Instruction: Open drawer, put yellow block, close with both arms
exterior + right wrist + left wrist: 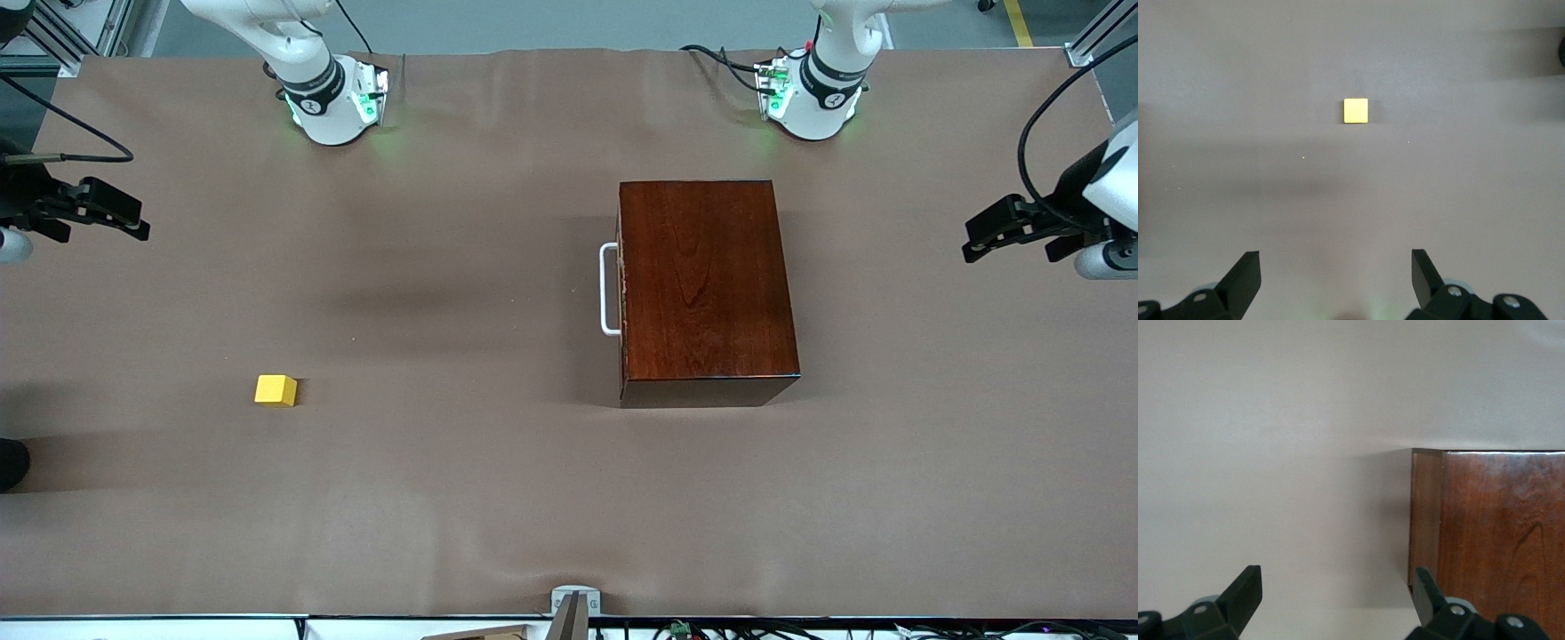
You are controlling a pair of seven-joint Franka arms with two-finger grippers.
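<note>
You are at the very start — nothing of the task shows as done. The drawer (620, 289) sits fully shut inside the dark wooden box (704, 284), right of centre in the front view, with only its white handle (608, 289) standing out on the side that faces the right arm's end of the tabletop (498, 498). The yellow block (276, 390) lies alone in the lower left of that frame, well apart from the box and nearer the front camera than the handle. Your right claw (102, 213) hangs at the left edge of the front view, over the right arm's end of the tabletop; in its wrist view the right claw (1336, 273) has its fingers spread wide with nothing between them, and the block (1355, 111) shows small in the upper middle. Your left claw (1009, 229) hangs at the right edge of the front view, over the left arm's end; its wrist view shows the left claw (1338, 593) just as wide and empty, with a corner of the box (1498, 533) filling the lower right of the picture. Everything is left for you, as I judge it: pull the drawer out by the handle, lift the block and set it in — then push the drawer shut with both arms.
</note>
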